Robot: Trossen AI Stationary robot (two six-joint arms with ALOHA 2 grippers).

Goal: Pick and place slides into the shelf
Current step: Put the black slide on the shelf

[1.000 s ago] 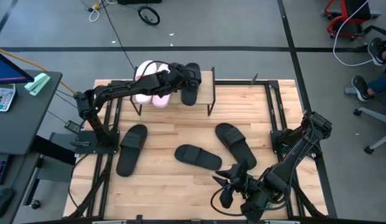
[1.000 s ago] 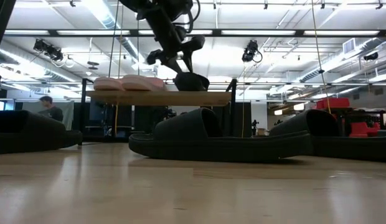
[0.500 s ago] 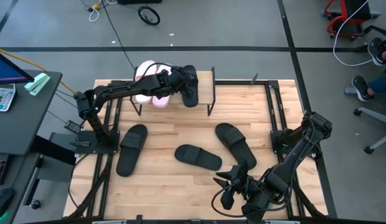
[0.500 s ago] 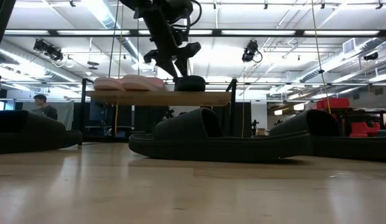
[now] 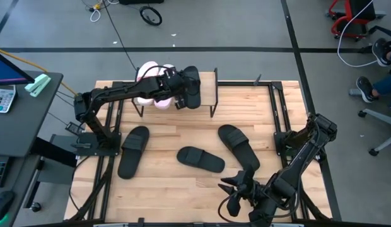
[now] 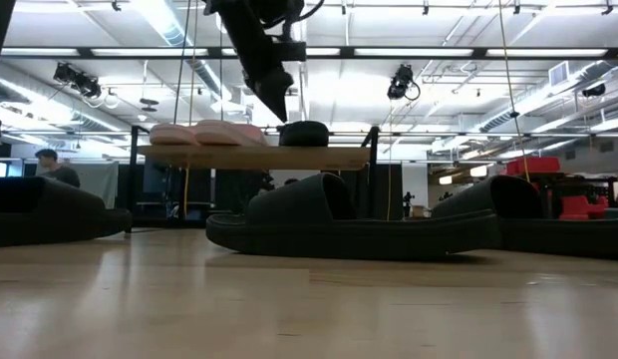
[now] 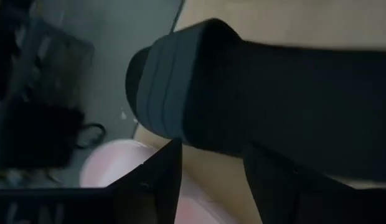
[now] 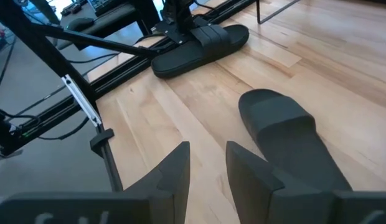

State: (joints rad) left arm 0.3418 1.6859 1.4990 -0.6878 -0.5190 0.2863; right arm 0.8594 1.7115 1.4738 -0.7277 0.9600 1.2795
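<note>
A black slide (image 5: 191,81) (image 6: 305,133) lies sole-down on the plank top of the shelf (image 5: 209,89) (image 6: 249,158). It sits beside two pale pink slides (image 5: 147,75) (image 6: 204,133). My left gripper (image 5: 178,96) (image 6: 274,100) hovers open just above and left of that black slide (image 7: 255,93), clear of it. Three more black slides lie on the table (image 5: 134,151) (image 5: 200,159) (image 5: 238,145). My right gripper (image 5: 236,192) (image 8: 208,152) waits open at the table's near edge, in front of one black slide (image 8: 286,137).
The shelf stands at the table's far edge on thin black legs, and its right part (image 5: 211,82) is bare plank. Black frame rails (image 5: 279,120) run along the table's sides. Bare wood lies between the loose slides. A person (image 6: 50,170) shows far off in the room.
My left gripper has shifted slightly, still close to the black slide on the shelf. The slide has settled flat on the plank and stays there. My right gripper has shifted slightly toward the near edge.
</note>
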